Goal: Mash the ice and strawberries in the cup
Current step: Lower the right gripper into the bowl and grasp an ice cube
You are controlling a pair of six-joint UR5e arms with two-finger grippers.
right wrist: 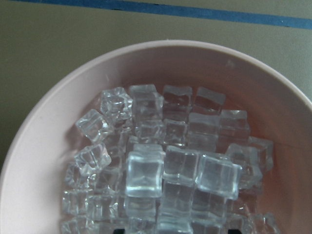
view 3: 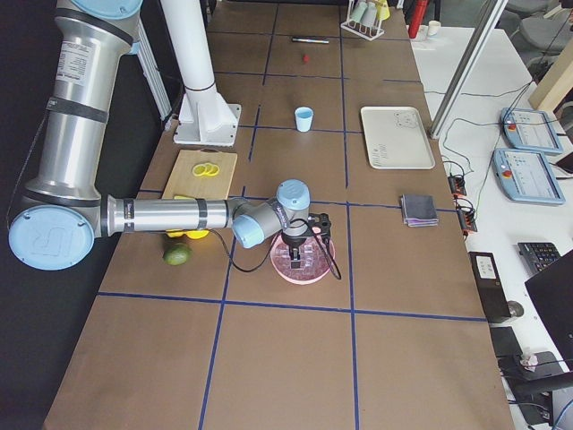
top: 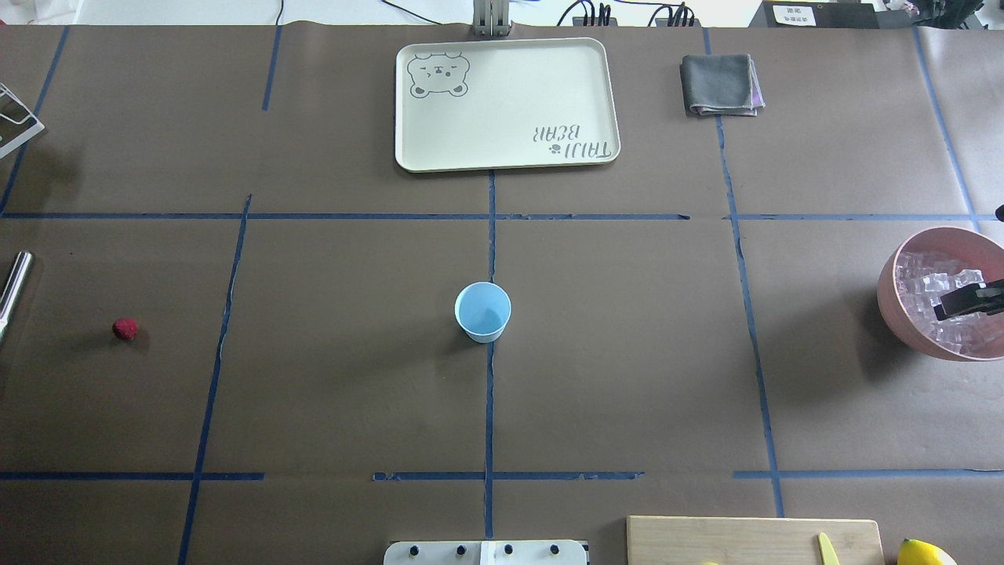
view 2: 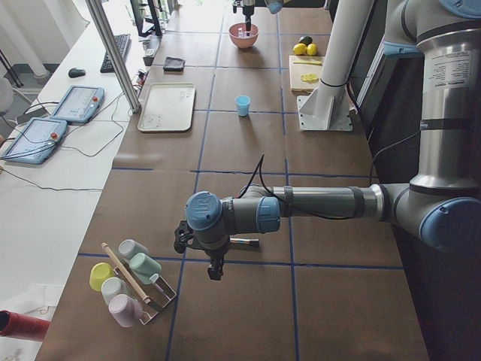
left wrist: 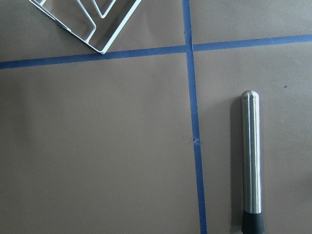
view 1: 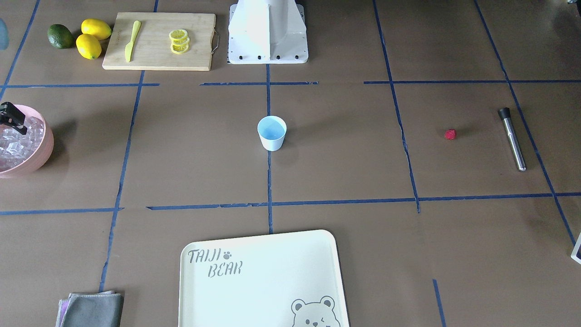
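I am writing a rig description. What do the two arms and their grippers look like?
Both the left arm and the right arm are silver-grey tubes joined by round light-blue caps with a pale logo. A thin black cable loops loosely near each wrist. The left gripper and the right gripper are small and black.

One pale blue tapered cup (view 1: 272, 133); one small red strawberry (view 1: 450, 134); one pink bowl (view 1: 45, 150) of many clear ice cubes (right wrist: 146, 173); two yellow lemons (view 1: 96, 28); one steel rod (view 1: 513, 138).
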